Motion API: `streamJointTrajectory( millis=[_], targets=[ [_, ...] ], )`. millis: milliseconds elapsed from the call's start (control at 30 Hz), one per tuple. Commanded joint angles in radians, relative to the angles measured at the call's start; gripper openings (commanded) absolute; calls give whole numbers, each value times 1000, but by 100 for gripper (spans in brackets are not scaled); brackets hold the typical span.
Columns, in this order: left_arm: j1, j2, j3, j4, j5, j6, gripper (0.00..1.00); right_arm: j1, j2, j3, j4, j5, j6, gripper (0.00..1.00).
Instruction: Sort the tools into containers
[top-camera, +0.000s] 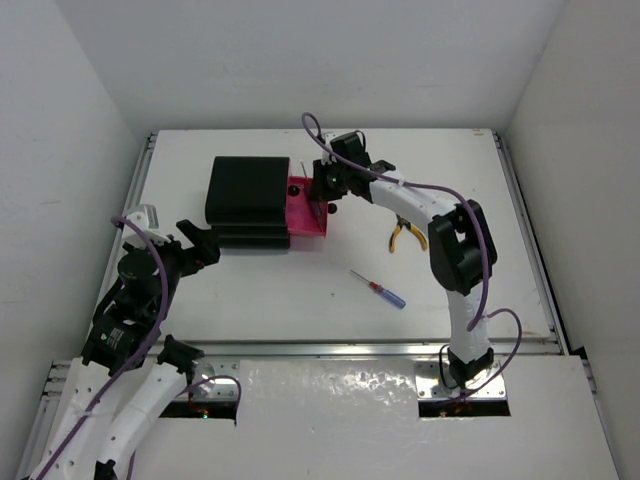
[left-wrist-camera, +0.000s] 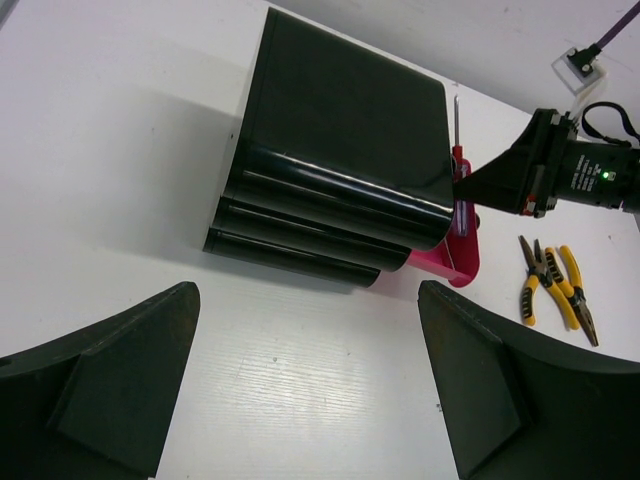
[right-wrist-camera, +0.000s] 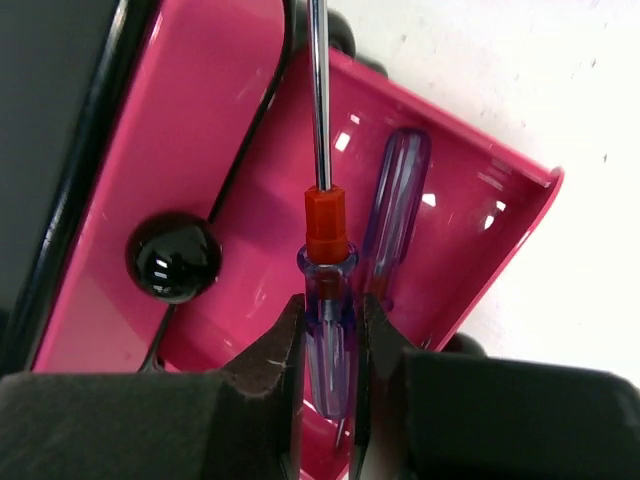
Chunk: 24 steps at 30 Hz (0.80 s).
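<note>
We see the right gripper (right-wrist-camera: 330, 308) pinching a screwdriver (right-wrist-camera: 326, 225) by its see-through purple handle. Its fingers (right-wrist-camera: 270, 350) are close together, one on each side of the handle. The thin metal end points away from the gripper. The screwdriver is over the open pink drawer (right-wrist-camera: 500, 190) of the black chest (top-camera: 248, 195), and we cannot tell if it touches the bottom. A round black knob (right-wrist-camera: 173, 257) sits just beside it. The left gripper (left-wrist-camera: 308, 300) is spread wide and holds nothing, near the chest's closed side. On the table (top-camera: 250, 300) lie another screwdriver (top-camera: 379, 288) and two yellow pliers (left-wrist-camera: 555, 285), apart from the chest.
</note>
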Motion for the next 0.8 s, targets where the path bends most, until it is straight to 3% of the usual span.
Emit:
streamJointTrajectory(
  millis=[0, 100, 133, 233, 400, 467, 567, 767],
  targets=[
    [-11, 0, 3, 46, 9, 6, 89, 15, -27, 43, 1, 22, -25, 16],
    [-11, -2, 1, 47, 12, 6, 89, 16, -49, 23, 5, 15, -25, 30],
    [-11, -2, 1, 47, 12, 7, 89, 15, -53, 22, 4, 10, -23, 41],
    [-11, -2, 1, 47, 12, 7, 89, 26, -79, 30, -13, 4, -32, 48],
    [-11, 1, 3, 47, 11, 7, 89, 26, -206, -68, -36, 50, -61, 50],
    [-11, -2, 3, 46, 8, 6, 89, 27, -338, -180, 1, 67, -86, 51],
    [-11, -11, 1, 47, 6, 6, 89, 26, -502, -482, 36, 74, -176, 54],
    [-11, -3, 3, 46, 8, 6, 89, 33, -605, -714, -103, 179, -249, 54]
  ],
)
